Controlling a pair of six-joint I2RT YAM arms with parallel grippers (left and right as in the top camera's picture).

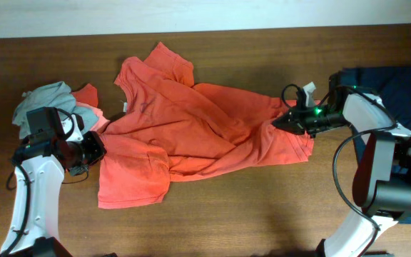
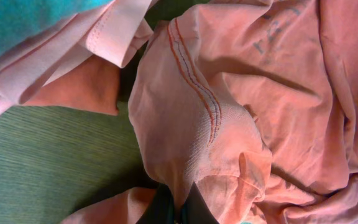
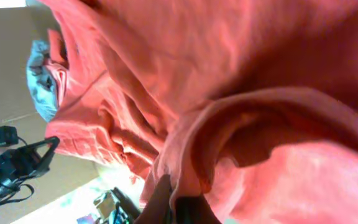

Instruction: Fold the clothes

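The orange-red T-shirt (image 1: pixel 191 121) lies rumpled, unfolded — left gripper (image 1: pixel 95 148) and right gripper (image 1: pixel 285 121) each pinch its edge; all folding remains ahead.

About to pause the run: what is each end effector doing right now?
Left end effector: closed, pinching the orange T-shirt.
Right end effector: closed, pinching the same shirt's opposite edge.

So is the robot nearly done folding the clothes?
Not nearly. Nothing is clearly folded yet. In hand: the orange T-shirt lies crumpled, with the left end effector and right end effector each pinching an edge. Still to do: folding it, then the grey garment bunched beside it and the navy garment at the right.
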